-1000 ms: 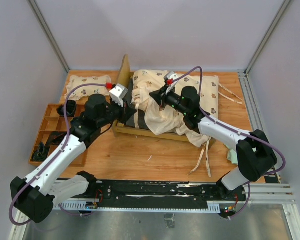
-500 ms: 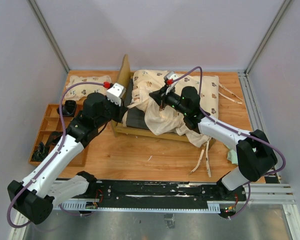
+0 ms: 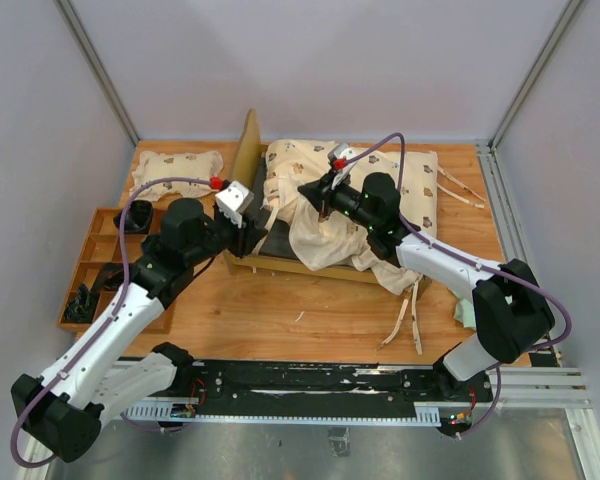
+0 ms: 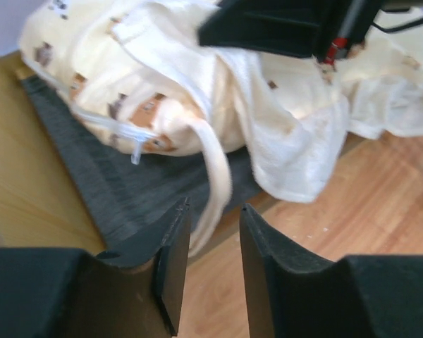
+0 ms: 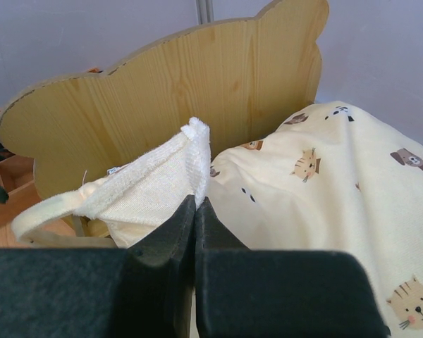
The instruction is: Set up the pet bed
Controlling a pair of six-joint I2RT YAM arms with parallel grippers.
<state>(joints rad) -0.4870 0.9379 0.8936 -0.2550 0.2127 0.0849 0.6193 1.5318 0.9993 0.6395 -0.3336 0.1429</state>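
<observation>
Bedding is the step in hand here, I reckon. The bed [image 3: 280, 267] sits mid-bench toward the back, headboard [image 3: 248, 140] upright at its left end. The frame itself looks put together. The soft stuff is the mess: the quilt [image 3: 325, 245] is heaped across the middle and spills over the near rail, and a printed cushion [image 3: 415, 185] lies under and behind it at the right end.

The right claw [image 3: 323, 207] is pinched fully closed on a fold of the quilt's fluffy edge. In its wrist view the cloth pokes up from between the fingers, with the headboard right behind.

The left claw [image 4: 209, 264] is at the bed's near left corner with its jaws partly apart and nothing clamped. A cream strap [image 4: 215, 179] dangles just beyond the gap, over the grey base [image 4: 120, 190], but I can't see it being gripped.

Next move, my guess: the left claw needs to get onto a quilt edge or that strap and close. Then both arms can spread the cloth flat over the base instead of leaving it bunched. The tricky bit is grabbing one layer only, and not dragging the whole light bed along the bench [image 3: 280, 320].

A pillow [image 3: 175, 168] waits back left, beyond the tray [image 3: 95, 255]. I'd say it goes in last.
</observation>
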